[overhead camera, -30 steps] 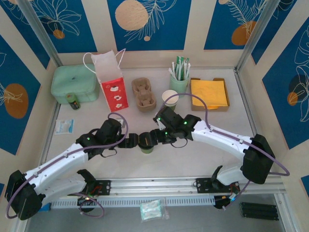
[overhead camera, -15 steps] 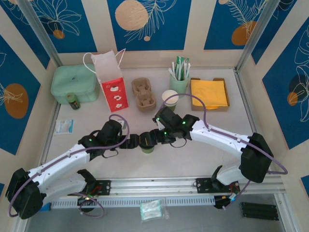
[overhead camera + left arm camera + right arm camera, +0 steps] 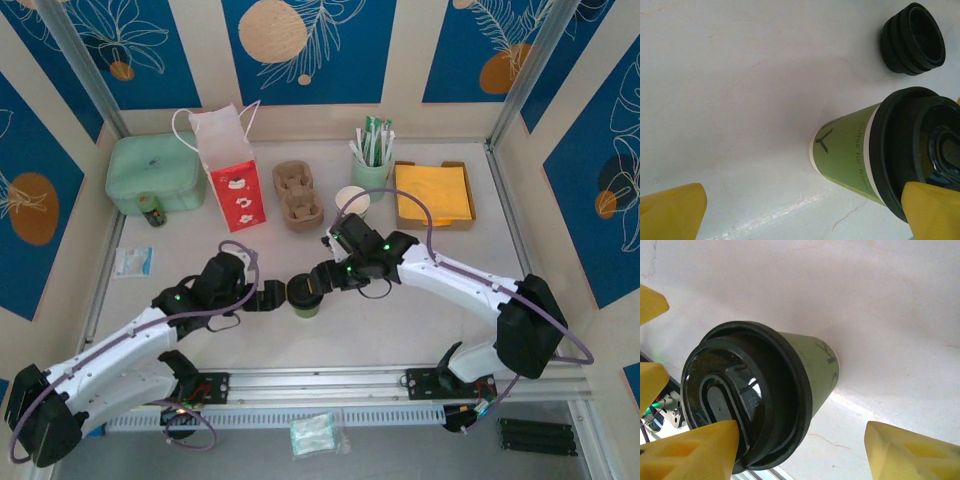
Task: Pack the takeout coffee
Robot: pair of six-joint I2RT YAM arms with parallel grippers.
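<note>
The takeout coffee (image 3: 305, 297) stands upright on the table between the two arms, a green-sided paper cup (image 3: 850, 150) under a black lid (image 3: 740, 400). My left gripper (image 3: 277, 295) sits just left of it, open, with its yellow fingertips (image 3: 671, 214) spread wide; one tip overlaps the lid's edge. My right gripper (image 3: 318, 283) hovers over the cup from the right, open, with one yellow finger (image 3: 690, 452) by the lid rim and the other far off to the side. Whether any finger touches the cup is unclear.
A stack of black lids (image 3: 913, 38) lies beyond the cup. At the back stand a red-and-white paper bag (image 3: 232, 175), a cardboard cup carrier (image 3: 297, 195), a lidless cup (image 3: 351, 203), a stirrer holder (image 3: 372, 160), a napkin tray (image 3: 433, 195) and a mint box (image 3: 155, 175).
The left arm has drawn back a little to the left and the right wrist has shifted slightly toward the back. The cup stays where it was.
</note>
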